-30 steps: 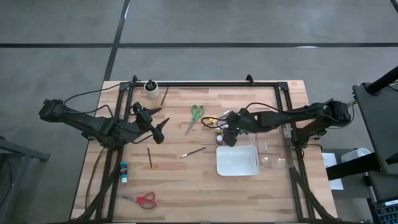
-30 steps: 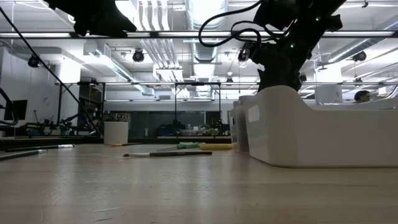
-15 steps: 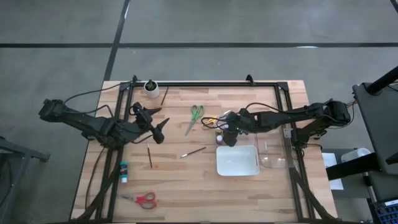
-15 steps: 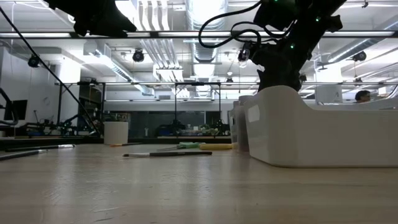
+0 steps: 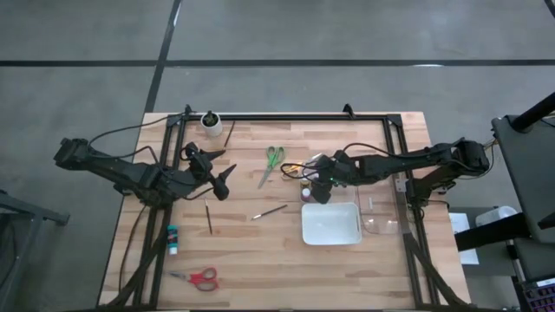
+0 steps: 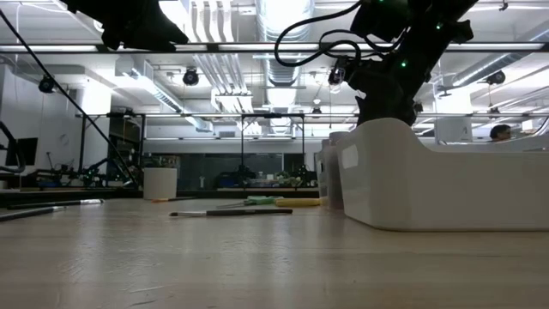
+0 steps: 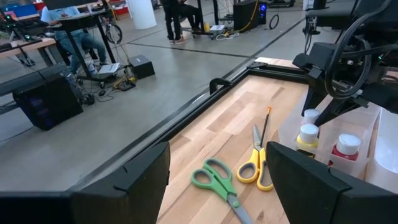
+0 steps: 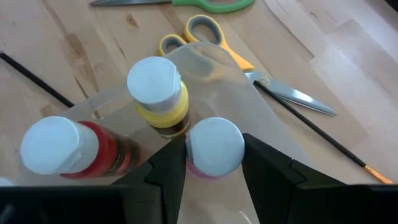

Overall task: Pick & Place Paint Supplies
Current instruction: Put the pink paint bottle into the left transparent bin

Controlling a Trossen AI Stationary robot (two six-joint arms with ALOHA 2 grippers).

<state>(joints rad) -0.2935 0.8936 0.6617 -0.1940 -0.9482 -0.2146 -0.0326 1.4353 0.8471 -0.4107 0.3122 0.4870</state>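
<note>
Two matte black jointed arms, mounted at opposite ends of the wooden table [image 5: 251,251]. Left arm [image 5: 130,176] and right arm [image 5: 408,162]: slim dark links with bulkier joint housings; loose black cables loop along each; small green lights glow on the right arm's wrist; broad, angular black fingers [image 7: 134,177].

Three pairs of scissors are counted: green [image 5: 272,159], yellow [image 5: 292,169], red [image 5: 201,277]. Four paint bottles are seen: teal [image 5: 173,237], yellow [image 8: 158,93], red [image 8: 74,148], pink [image 8: 213,147]. Several thin brushes [image 5: 208,218] are scattered.
</note>
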